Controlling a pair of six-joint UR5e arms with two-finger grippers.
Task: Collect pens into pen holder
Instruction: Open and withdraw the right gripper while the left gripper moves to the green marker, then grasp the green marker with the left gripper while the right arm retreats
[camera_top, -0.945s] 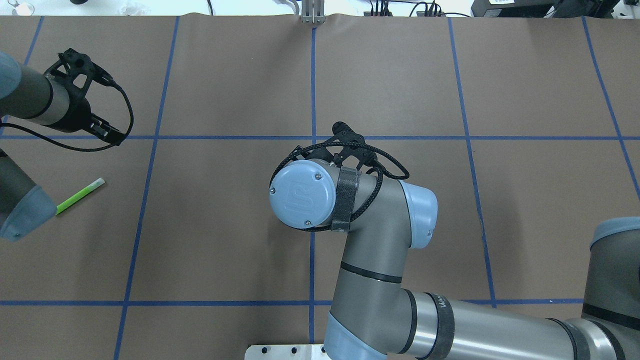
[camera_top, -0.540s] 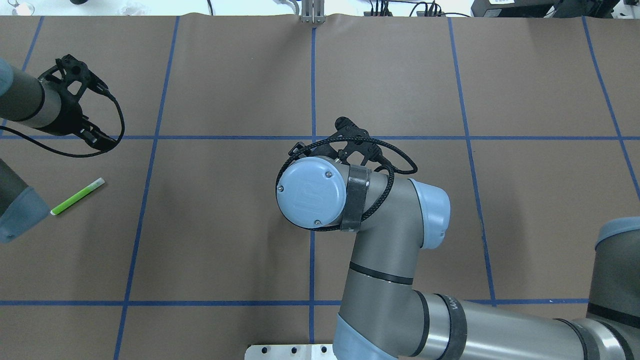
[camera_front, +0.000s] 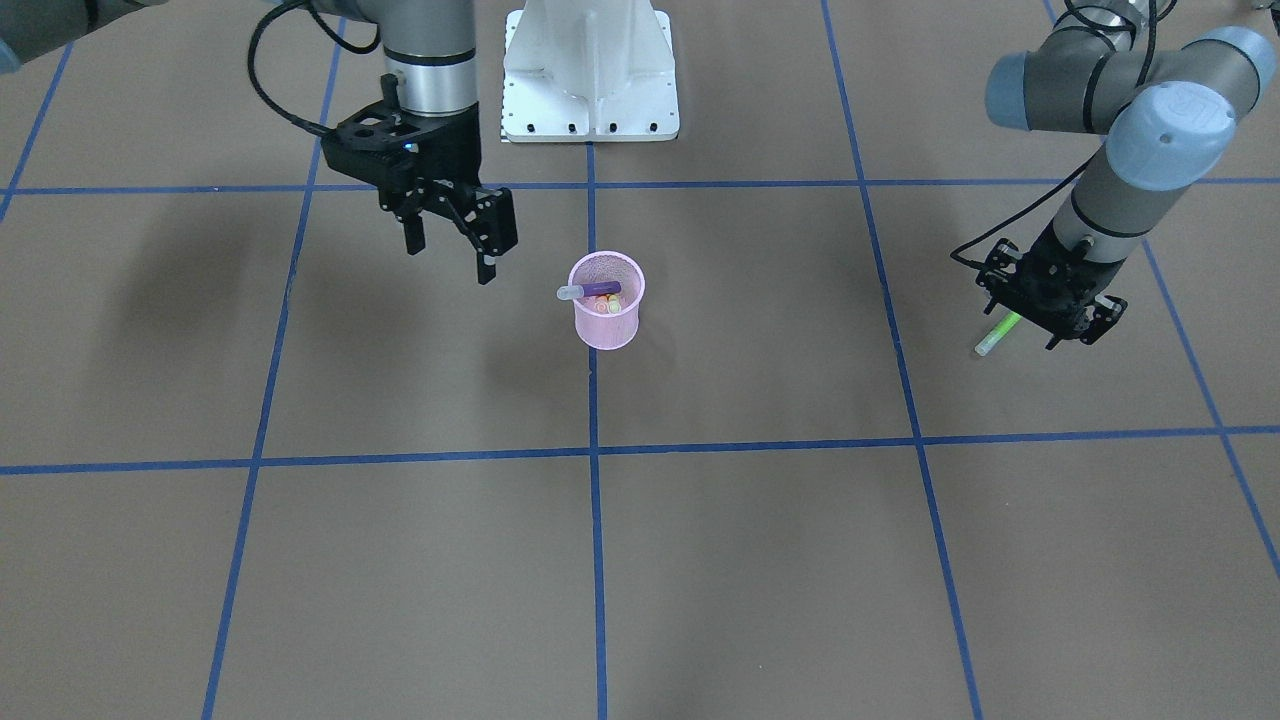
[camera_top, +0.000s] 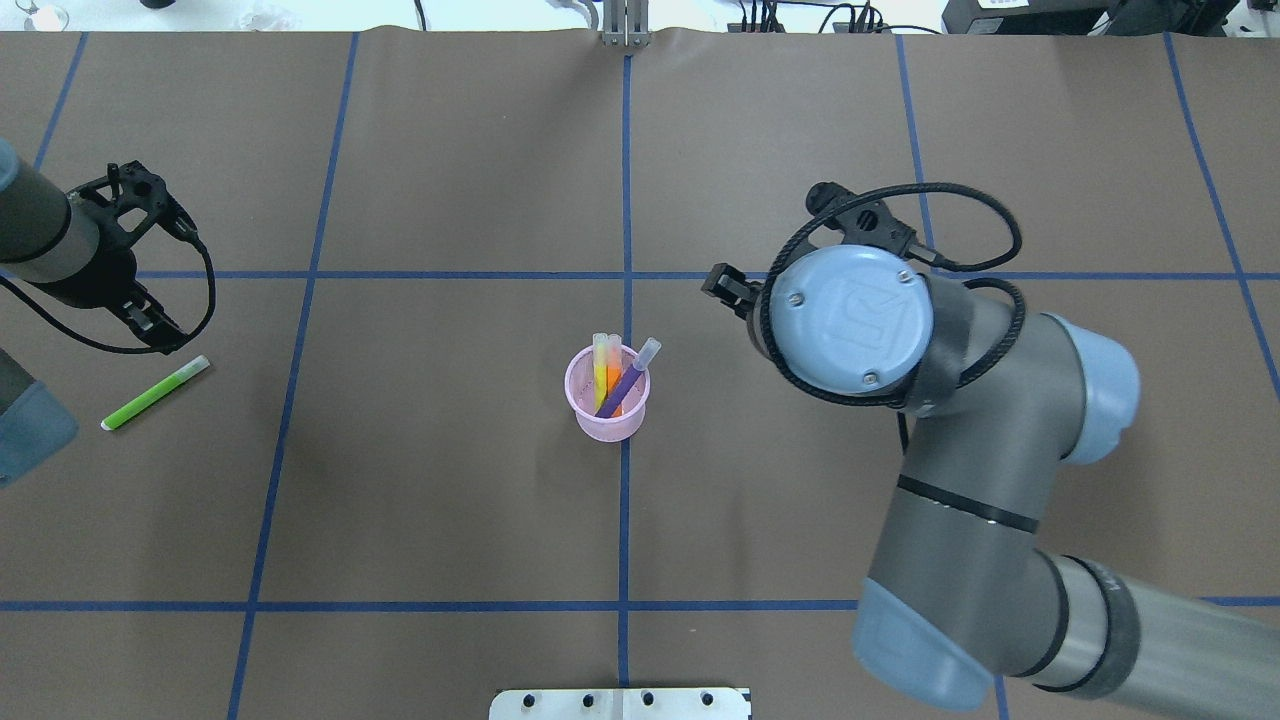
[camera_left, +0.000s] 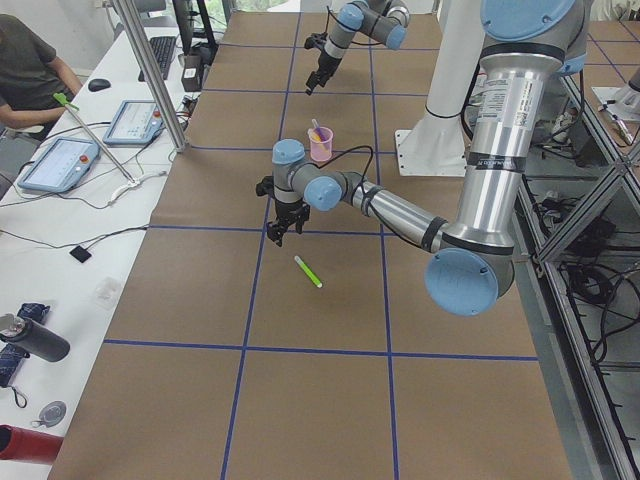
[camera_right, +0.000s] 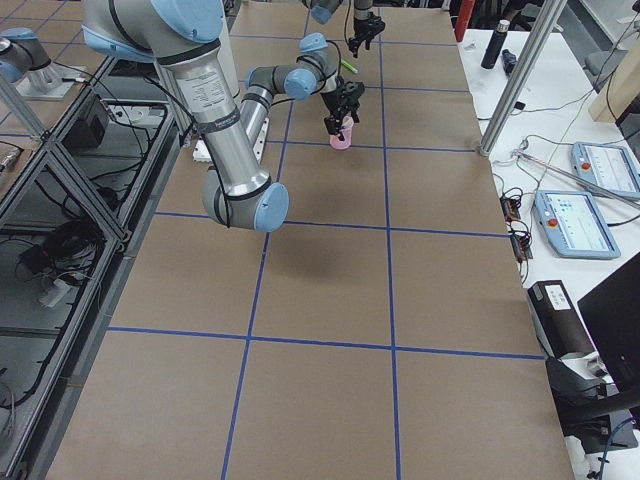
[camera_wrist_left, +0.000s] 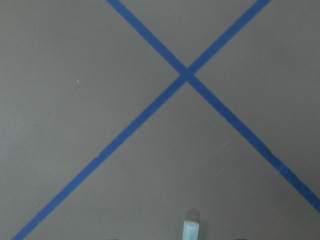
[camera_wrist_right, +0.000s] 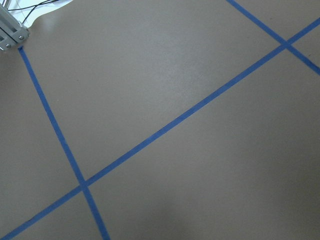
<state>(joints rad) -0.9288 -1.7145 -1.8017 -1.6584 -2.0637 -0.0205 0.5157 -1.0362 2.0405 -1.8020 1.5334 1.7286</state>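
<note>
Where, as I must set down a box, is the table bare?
Bare: the row of squares on the operators' side, and the stretch between pen holder and green pen. Crowded: by the holder, where the right gripper hangs, and at the green pen beside the left gripper.

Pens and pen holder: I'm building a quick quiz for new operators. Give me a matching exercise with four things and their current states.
Things:
1. green pen
2. purple pen
3. pen holder
4. right gripper

States:
A. open, holding nothing
B. lying flat on the table
C. standing upright on a blue tape line
D. leaning inside the holder, cap past the rim

Pairs: 1-B, 2-D, 3-C, 4-A
</note>
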